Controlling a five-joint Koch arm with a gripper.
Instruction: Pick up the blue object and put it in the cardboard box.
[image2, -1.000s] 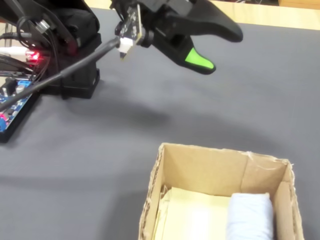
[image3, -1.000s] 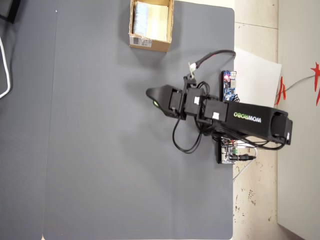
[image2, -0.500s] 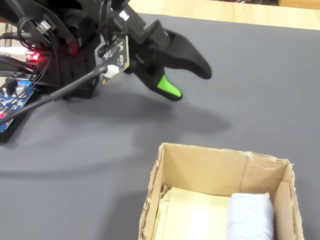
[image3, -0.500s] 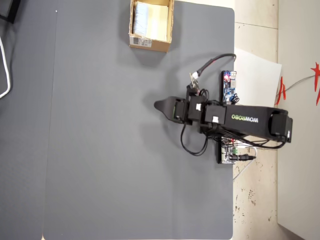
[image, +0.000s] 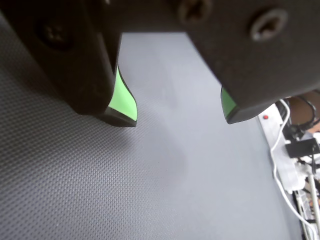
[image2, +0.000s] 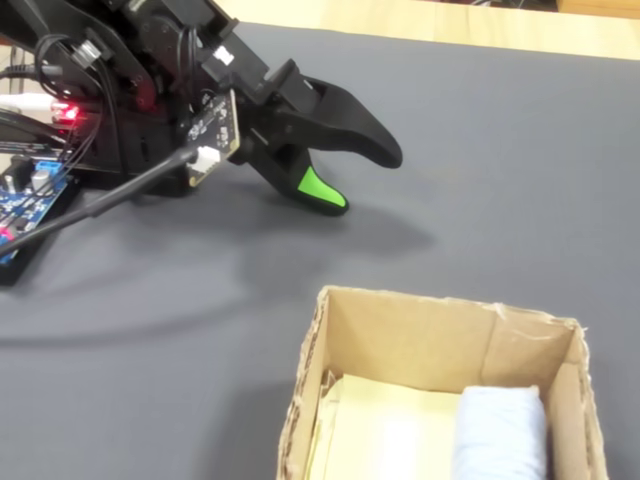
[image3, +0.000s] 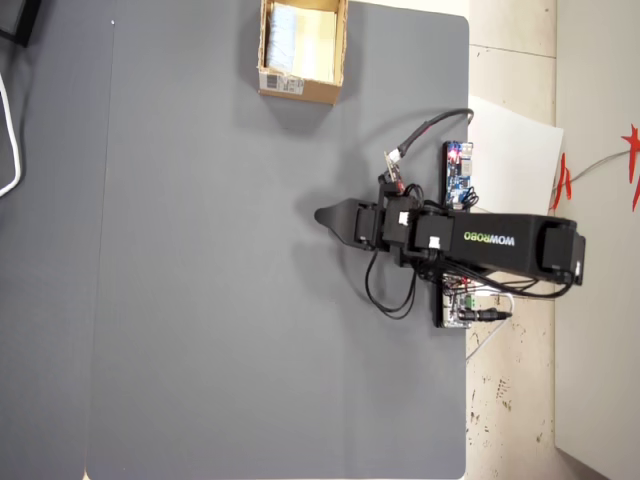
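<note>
The pale blue object (image2: 500, 435) lies inside the cardboard box (image2: 420, 340), against its right wall in the fixed view. From overhead the cardboard box (image3: 330, 50) sits at the mat's top edge, and the blue object (image3: 284, 32) fills its left part. My gripper (image2: 365, 180) hovers low over the grey mat, well apart from the box. In the wrist view the gripper (image: 177, 117) is open: the green-padded fingers (image: 122, 100) stand wide apart with only bare mat between them. Overhead, the gripper (image3: 325, 216) points left, below and right of the box.
A blue circuit board (image3: 458, 172) and the arm's base with cables sit at the mat's right edge. A white cable (image3: 10, 130) curves along the far left. A white power strip (image: 280, 145) with cords lies beyond the mat in the wrist view.
</note>
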